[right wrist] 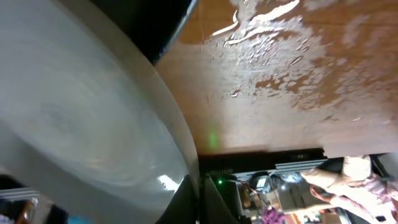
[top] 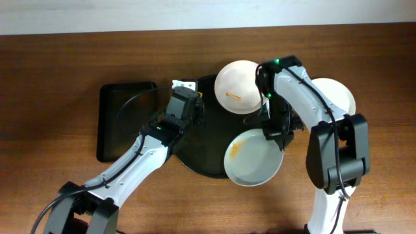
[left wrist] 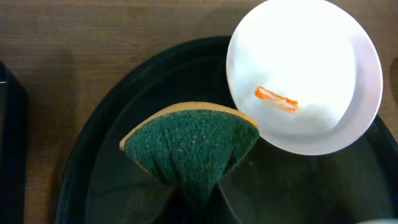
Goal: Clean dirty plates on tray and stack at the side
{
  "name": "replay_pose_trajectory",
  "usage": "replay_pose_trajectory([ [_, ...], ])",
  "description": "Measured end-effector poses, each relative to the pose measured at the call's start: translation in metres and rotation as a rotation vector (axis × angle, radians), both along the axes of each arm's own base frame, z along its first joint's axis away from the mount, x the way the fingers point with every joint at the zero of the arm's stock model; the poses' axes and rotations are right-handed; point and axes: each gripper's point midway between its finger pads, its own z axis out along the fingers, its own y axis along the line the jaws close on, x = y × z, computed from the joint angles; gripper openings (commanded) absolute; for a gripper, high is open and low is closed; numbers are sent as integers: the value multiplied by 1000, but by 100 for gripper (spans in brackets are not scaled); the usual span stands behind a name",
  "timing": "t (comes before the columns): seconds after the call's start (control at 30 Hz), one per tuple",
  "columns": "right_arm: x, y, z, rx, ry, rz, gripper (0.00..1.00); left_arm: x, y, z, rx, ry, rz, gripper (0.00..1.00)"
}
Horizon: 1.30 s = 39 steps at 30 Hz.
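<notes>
The round black tray lies mid-table. A white plate with an orange smear rests on its far rim; it also shows in the left wrist view. My left gripper is shut on a green sponge just above the tray, beside that plate and apart from it. My right gripper is shut on the rim of the pale grey-green plate, holding it tilted over the tray's near right edge; it has an orange smear. A second white plate lies on the table right, partly hidden by the right arm.
A smaller rectangular black tray lies left of the round tray, close to my left arm. Bare wooden table surrounds both trays. The table's front edge is near the held plate.
</notes>
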Motion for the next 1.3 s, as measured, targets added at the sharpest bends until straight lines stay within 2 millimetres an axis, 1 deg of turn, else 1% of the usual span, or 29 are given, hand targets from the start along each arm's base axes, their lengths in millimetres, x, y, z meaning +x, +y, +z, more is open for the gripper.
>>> replay_pose_trajectory([
  [0.03, 5, 0, 2, -3, -21, 0, 4, 0, -1, 0, -4, 2, -5, 0],
  [0.17, 9, -5, 1, -29, -41, 14, 4, -8, -16, -1, -60, 36, -75, 0],
  [0.23, 13, -5, -1, -31, -59, 17, 4, -11, -19, -2, -74, 47, -93, 0],
  [0.27, 14, -6, -1, -34, -63, 20, 7, -11, -20, -2, -79, 50, -99, 0],
  [0.37, 14, -9, -2, -54, -62, 29, 25, -12, -21, -2, -83, 52, -104, 0],
  [0.43, 14, -11, -2, -59, -64, 33, 34, -12, -21, -2, -83, 52, -104, 0],
  [0.47, 14, -11, -2, -63, -66, 33, 38, -12, -22, -2, -85, 53, -106, 0],
  [0.63, 14, -15, -1, -74, -61, 30, 38, -12, -22, -2, -85, 53, -106, 0],
  [0.67, 13, -15, -1, -72, -59, 17, 38, -12, -22, -2, -85, 53, -106, 0],
  [0.73, 13, -20, 0, -67, -72, -77, 40, -12, -22, -2, -85, 53, -106, 0],
  [0.77, 13, -21, 4, -51, -98, -129, 43, -12, -22, -2, -85, 53, -106, 0],
  [0.8, 11, -18, 13, -9, -149, -186, 45, -12, -22, -2, -85, 53, -106, 0],
  [0.83, 12, -14, 17, 32, -199, -215, 45, -12, -22, -2, -85, 53, -106, 0],
  [0.87, 7, -9, 26, 79, -276, -263, 47, -12, -22, -2, -83, 53, -105, 0],
  [0.9, -2, -6, 31, 101, -309, -300, 48, -12, -21, -2, -83, 52, -104, 0],
  [0.93, -5, -2, 31, 133, -395, -366, 48, -12, -21, -2, -82, 54, -104, 0],
  [0.97, -20, -3, 23, 132, -403, -413, 48, -12, -21, -2, -82, 53, -104, 0],
  [1.0, -26, -2, 10, 129, -410, -451, 48, -12, -21, -2, -82, 53, -104, 0],
  [1.03, -38, -3, -5, 114, -384, -485, 47, -12, -21, -2, -82, 52, -103, 0],
  [1.07, -43, -3, -17, 109, -371, -507, 46, -12, -21, -2, -82, 52, -103, 0],
  [1.1, -50, -2, -34, 108, -361, -534, 46, -12, -21, -2, -81, 54, -103, 0],
  [1.13, -59, -1, -51, 106, -341, -559, 43, -12, -21, -2, -81, 54, -103, 0],
  [1.17, -60, 0, -56, 113, -343, -569, 40, -12, -21, -3, -81, 55, -103, 0],
  [1.2, -58, 1, -58, 118, -352, -581, 34, -13, -21, -3, -79, 58, -103, 0],
  [1.23, -55, 2, -58, 125, -361, -586, 30, -13, -20, -4, -78, 60, -103, 0],
  [1.3, -54, 3, -58, 128, -366, -591, 13, -14, -20, -4, -77, 62, -102, 0],
])
